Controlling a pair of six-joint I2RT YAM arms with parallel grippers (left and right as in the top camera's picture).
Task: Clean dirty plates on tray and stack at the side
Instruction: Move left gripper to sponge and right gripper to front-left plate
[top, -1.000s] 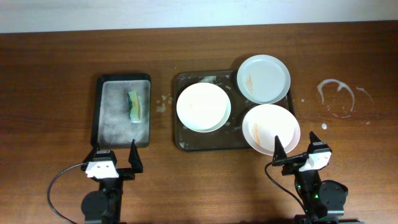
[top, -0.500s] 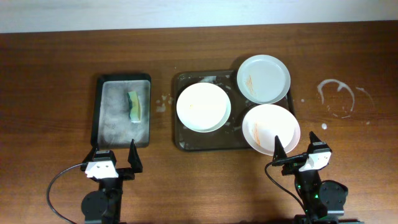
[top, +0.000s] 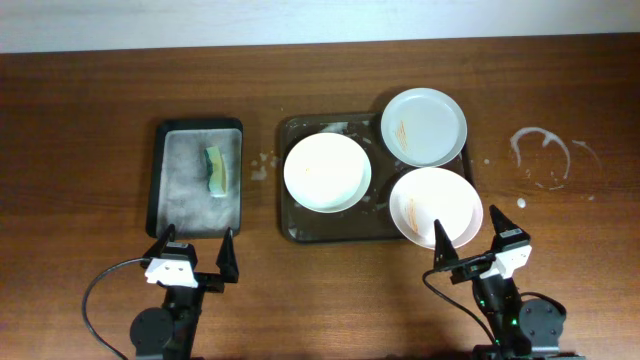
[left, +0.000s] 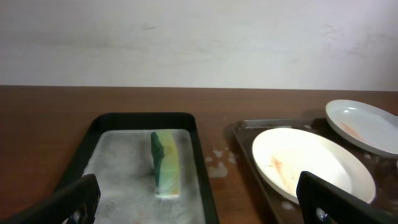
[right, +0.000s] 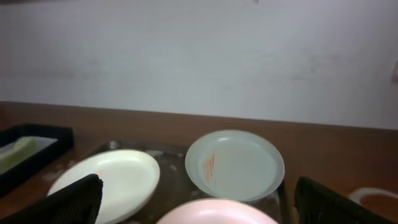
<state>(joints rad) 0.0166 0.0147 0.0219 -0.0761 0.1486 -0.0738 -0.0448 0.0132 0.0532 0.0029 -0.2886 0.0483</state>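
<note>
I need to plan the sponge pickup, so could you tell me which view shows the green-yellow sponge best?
The left wrist view: the sponge lies close and unobstructed in the small tray, green and yellow layers clear. Overhead shows it whole but small. The right wrist view catches only a pale sliver at its left edge.

Overall light: bright, even, diffuse, from above.
Shadows: thin and soft, hugging the plates (top: 327, 171) and the tray (top: 290, 228) rim.
Glare: mild sheen on the table (top: 80, 110).
Overhead view: crisp across the frame.
Left wrist view: slightly soft; left fingertips (left: 78, 199) dark and blurred.
Right wrist view: dimmer, hazier, grainy.
</note>
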